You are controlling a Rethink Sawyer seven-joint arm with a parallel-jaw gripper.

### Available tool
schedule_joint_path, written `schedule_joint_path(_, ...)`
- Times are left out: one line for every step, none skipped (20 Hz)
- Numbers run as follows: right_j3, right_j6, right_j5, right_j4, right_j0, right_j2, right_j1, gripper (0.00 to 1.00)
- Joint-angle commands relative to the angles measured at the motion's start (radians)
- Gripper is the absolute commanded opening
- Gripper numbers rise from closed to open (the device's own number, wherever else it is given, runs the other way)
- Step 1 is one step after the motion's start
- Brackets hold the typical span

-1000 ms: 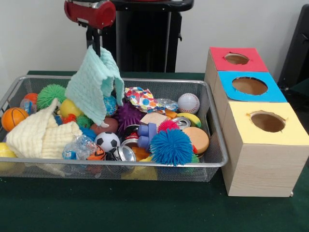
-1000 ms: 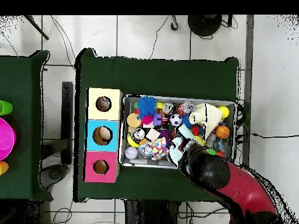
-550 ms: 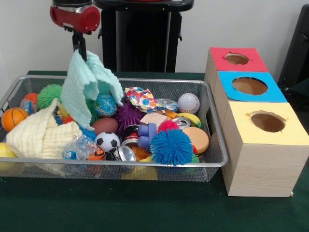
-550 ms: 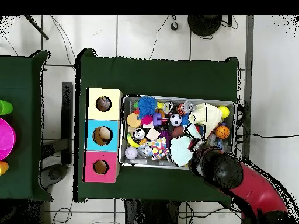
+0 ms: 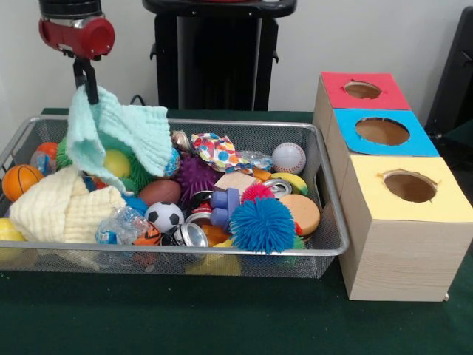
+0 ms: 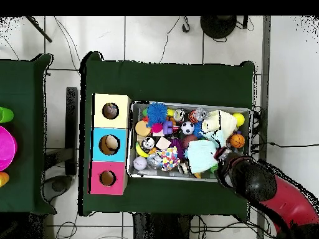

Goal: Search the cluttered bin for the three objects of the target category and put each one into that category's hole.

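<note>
Currently, contents as my cameras show them:

Claw: my claw (image 5: 89, 90) is clenched on the top corner of the mint cloth (image 5: 122, 137), over the 10 o'clock part of the bin in the front view.
Mint cloth: hangs from that pinch and drapes down over the yellow ball (image 5: 116, 163) and the green spiky ball (image 5: 137, 174); the overhead view shows it spread at the bin's 5 o'clock side (image 6: 201, 155).
Bin: wire mesh bin (image 5: 244, 127) on the green table (image 5: 222, 318), crowded with toys.
Cream cloth: cream cloth (image 5: 63, 207) heaped at 8 o'clock in the bin.
Balls: basketball (image 5: 21, 180) at 9 o'clock; soccer ball (image 5: 164, 215) near centre; baseball (image 5: 288, 157) at 2 o'clock; brown football (image 5: 160, 192) just under the mint cloth's hem.
Spiky toys: blue spiky ball (image 5: 261, 225) at 5 o'clock; purple spiky ball (image 5: 196, 177) at centre.
Boxes: red box (image 5: 362, 90), blue box (image 5: 382, 132) and yellow box (image 5: 409, 188) in a row at 3 o'clock of the bin, each with one round hole on top.
</note>
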Motion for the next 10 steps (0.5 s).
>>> schedule_joint_path(-0.052,-0.118,-0.019,-0.087,-0.019,0.133,0.027,1.0)
schedule_joint_path(-0.051,-0.115,-0.031,-0.091,-0.021,0.138,0.029,1.0)
schedule_joint_path(-0.049,-0.112,-0.044,-0.094,-0.024,0.142,0.032,1.0)
schedule_joint_path(-0.05,-0.104,-0.041,-0.096,-0.023,0.143,0.036,1.0)
schedule_joint_path(-0.051,-0.093,-0.039,-0.095,-0.021,0.143,0.039,1.0)
schedule_joint_path(-0.05,-0.079,-0.039,-0.093,-0.016,0.142,0.043,1.0)
schedule_joint_path(-0.048,-0.067,-0.035,-0.087,-0.012,0.143,0.04,1.0)
schedule_joint_path(-0.045,-0.055,-0.031,-0.082,-0.009,0.144,0.036,1.0)
schedule_joint_path(-0.043,-0.043,-0.026,-0.078,-0.003,0.142,0.03,1.0)
schedule_joint_path(-0.036,-0.033,-0.02,-0.072,0.003,0.14,0.018,1.0)
